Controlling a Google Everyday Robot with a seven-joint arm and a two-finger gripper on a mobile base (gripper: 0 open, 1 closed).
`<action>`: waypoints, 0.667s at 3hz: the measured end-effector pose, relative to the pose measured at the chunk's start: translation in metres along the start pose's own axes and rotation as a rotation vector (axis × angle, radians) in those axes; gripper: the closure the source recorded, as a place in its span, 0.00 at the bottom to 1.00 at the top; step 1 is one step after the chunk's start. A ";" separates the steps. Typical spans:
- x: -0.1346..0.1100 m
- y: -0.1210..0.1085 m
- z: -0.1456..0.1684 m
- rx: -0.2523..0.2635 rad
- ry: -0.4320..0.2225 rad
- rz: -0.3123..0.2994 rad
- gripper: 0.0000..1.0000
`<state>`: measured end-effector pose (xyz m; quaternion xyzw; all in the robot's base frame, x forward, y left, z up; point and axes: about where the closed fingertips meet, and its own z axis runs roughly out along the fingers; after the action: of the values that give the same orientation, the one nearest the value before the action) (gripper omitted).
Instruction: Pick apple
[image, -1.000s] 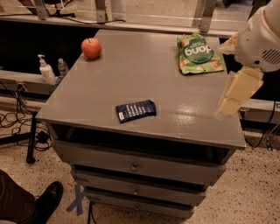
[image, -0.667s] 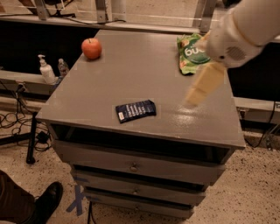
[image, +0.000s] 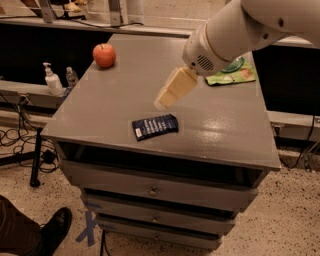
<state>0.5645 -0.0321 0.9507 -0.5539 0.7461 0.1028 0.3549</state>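
The apple (image: 104, 55) is small, round and red-orange with a short stem. It sits on the grey cabinet top (image: 125, 95) near the back left corner. My gripper (image: 172, 91) hangs from the white arm above the middle of the top, pointing down and to the left. It is well to the right of the apple and nearer the front, apart from it. Nothing shows in the gripper.
A dark blue snack packet (image: 155, 126) lies near the front middle of the top. A green snack bag (image: 231, 72) lies at the back right, partly hidden by my arm. Bottles (image: 52, 80) stand on a ledge to the left. A person's shoe (image: 52, 231) is at lower left.
My arm and gripper have swung left from the right edge of the cabinet to above its middle, closer to the apple. The apple has not moved on the cabinet.
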 end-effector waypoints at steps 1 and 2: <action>0.000 0.000 0.000 0.000 0.000 0.000 0.00; -0.005 -0.005 0.011 0.006 -0.035 0.015 0.00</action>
<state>0.5738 -0.0244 0.9471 -0.5452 0.7442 0.1131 0.3688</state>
